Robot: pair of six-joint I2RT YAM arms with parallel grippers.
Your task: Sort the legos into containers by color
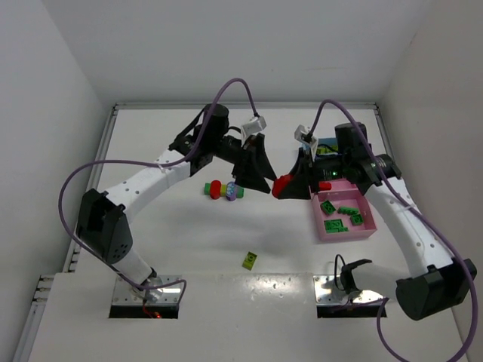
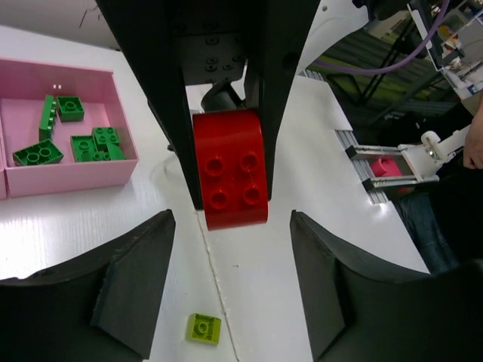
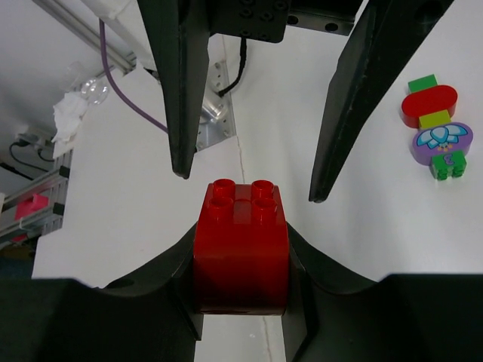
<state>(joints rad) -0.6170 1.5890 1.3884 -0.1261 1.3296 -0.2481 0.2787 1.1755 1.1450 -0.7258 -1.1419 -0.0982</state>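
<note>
Red brick (image 3: 241, 245) gripped between right jaws — left jaws spread just short.

White bench (image 1: 173, 241) carries a pink tray (image 1: 347, 235) at right, joined coloured bricks (image 1: 225, 189) at centre, one yellow-green brick (image 1: 250, 261) lower centre.

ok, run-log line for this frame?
right fingers: shut on red brick, mid-air | left fingers: open, facing brick, not touching | pink tray: holds green bricks | yellow-green brick: loose, unsorted | phase: likely handover
</note>
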